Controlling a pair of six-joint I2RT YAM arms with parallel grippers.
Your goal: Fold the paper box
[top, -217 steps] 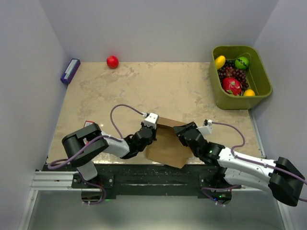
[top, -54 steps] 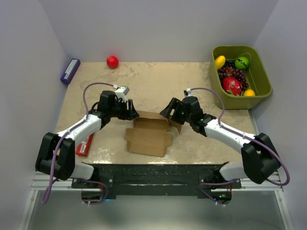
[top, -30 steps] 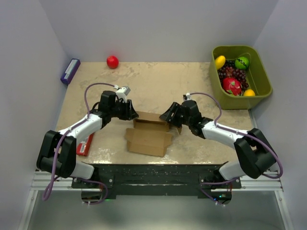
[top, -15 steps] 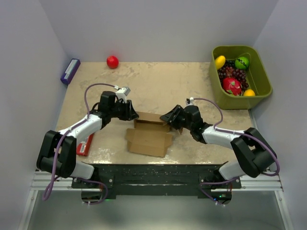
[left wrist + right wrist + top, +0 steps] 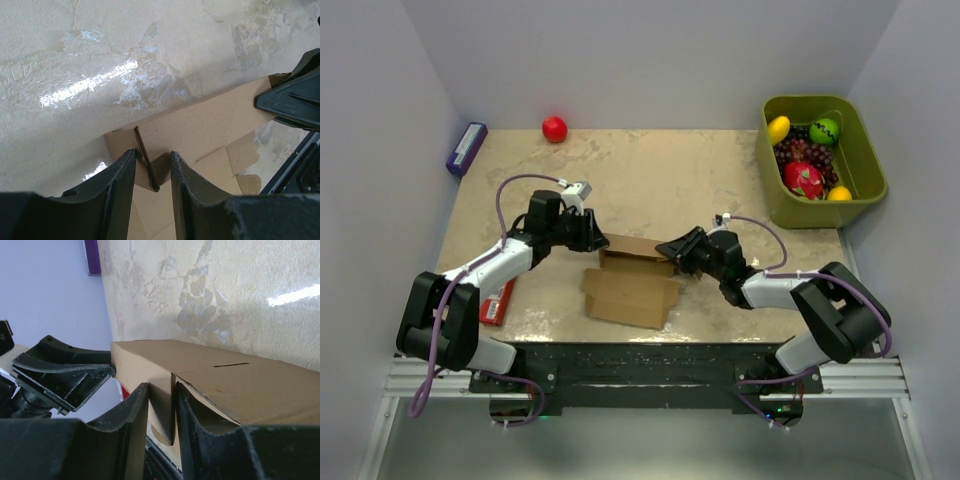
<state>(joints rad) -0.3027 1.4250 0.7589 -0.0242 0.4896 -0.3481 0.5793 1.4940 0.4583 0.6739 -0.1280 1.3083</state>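
The paper box is brown cardboard, half folded, lying near the table's front with its back wall raised. My left gripper is at the wall's left end. In the left wrist view it stands open astride the upright side flap, with a gap on the flap's right side. My right gripper is at the wall's right end. In the right wrist view it is still partly open astride the end flap, and closing.
A red ball and a small purple box lie at the back left. A flat red box sits beside the left arm. A green bin of fruit stands at the back right.
The right gripper's jaws are closing on the box's right end flap, and that arm has moved across. The left gripper has moved across and risen, and the box has shifted and changed shape.
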